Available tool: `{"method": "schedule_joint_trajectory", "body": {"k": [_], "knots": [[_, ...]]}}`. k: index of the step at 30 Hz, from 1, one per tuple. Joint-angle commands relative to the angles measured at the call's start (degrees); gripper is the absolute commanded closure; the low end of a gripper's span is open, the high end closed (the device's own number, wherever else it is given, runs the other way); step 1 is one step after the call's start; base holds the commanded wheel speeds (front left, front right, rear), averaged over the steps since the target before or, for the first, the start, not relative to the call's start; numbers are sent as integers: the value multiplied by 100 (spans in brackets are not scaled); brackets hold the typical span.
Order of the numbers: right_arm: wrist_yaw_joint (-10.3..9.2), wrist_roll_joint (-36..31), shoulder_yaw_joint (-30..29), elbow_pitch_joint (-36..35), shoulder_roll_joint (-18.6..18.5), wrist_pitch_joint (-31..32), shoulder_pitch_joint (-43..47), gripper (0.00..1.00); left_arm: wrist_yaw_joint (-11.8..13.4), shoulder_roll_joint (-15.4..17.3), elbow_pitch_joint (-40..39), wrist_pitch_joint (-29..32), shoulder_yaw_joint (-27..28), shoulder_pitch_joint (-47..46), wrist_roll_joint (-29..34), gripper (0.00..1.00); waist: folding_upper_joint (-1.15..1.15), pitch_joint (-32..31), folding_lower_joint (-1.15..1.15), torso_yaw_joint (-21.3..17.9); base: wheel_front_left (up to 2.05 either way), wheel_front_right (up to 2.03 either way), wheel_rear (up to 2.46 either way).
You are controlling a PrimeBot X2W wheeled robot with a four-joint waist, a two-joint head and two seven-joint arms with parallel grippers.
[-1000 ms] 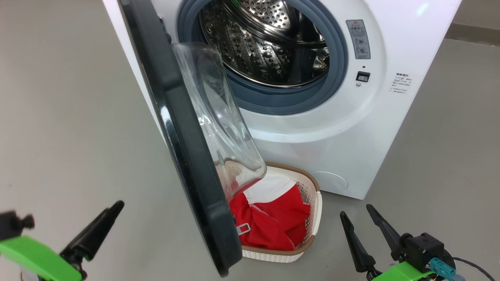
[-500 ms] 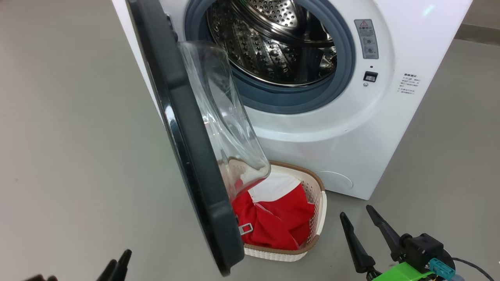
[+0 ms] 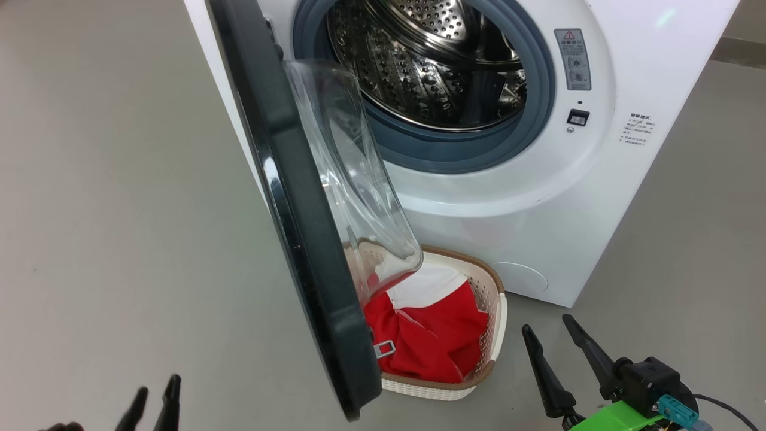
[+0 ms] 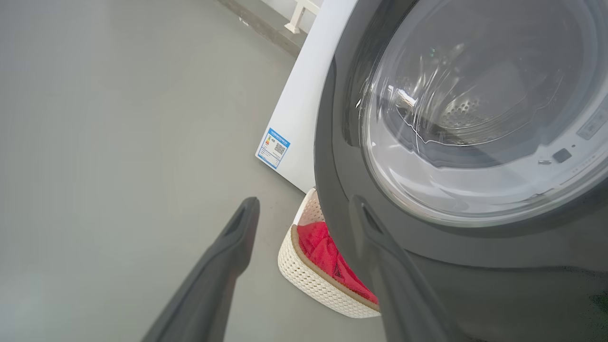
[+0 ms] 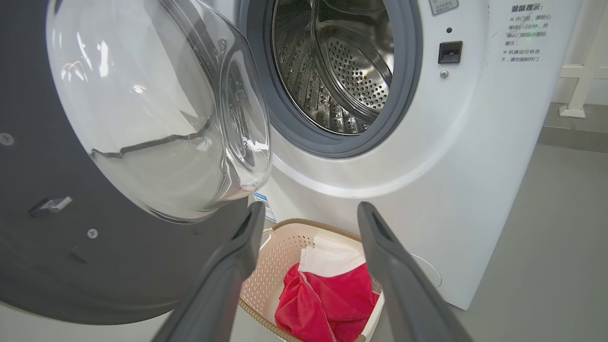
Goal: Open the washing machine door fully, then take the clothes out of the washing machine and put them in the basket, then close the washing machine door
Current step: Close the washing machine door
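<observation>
**Washing machine** (image 3: pixel 538 227): white front-loader on the grey floor (image 3: pixel 108 179). The perforated steel drum (image 3: pixel 431 72) shows through the grey seal.

**Washing machine door** (image 3: pixel 299 239): swung out on its left hinge, nearly edge-on in the head view. The clear glass bowl bulges toward the machine, and the door's lower part overhangs the basket.

**Basket** (image 3: pixel 499 311): cream, with a brown rim. It sits on the floor just before the machine's base.

**Clothes** (image 3: pixel 437 347): red fabric with a white panel, lying inside the basket.

**Left hand** (image 3: pixel 158 384): low at the lower left of the head view, apart from the door's outer face. Its fingers are spread wide and hold nothing.

**Right hand** (image 3: pixel 546 323): lower right, near the basket. Its fingers are spread wide and hold nothing.
</observation>
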Motion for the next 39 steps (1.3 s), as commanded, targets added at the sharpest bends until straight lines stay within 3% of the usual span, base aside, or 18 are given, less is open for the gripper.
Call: {"method": "schedule_joint_trajectory", "body": {"k": [1, 8, 15, 23, 39], "knots": [[26, 22, 134, -119, 3, -38, -192, 0, -37, 106, -112, -68, 302, -147, 157, 0, 0, 3, 0, 2, 0, 0, 0], [26, 9, 93, -108, 3, -38, -287, 0, -37, -599, -602, -69, 1377, 101, 2598, 0, 0, 36, 0, 5, 0, 0, 0], [26, -13, 59, -109, 3, -38, -379, 0, -37, -1205, -1053, -69, 1919, 347, 4118, 0, 0, 54, 0, -24, 0, 0, 0], [26, -28, 58, -105, 3, -38, -366, 0, -37, -1450, -1101, -70, 1996, 470, 4338, 0, 0, 27, 0, -25, 0, 0, 0], [26, -4, 89, -89, 3, -38, -355, 0, -37, -1503, -1167, -70, 2002, 461, 4241, 0, 0, -21, 0, -70, 0, 0, 0]]}}
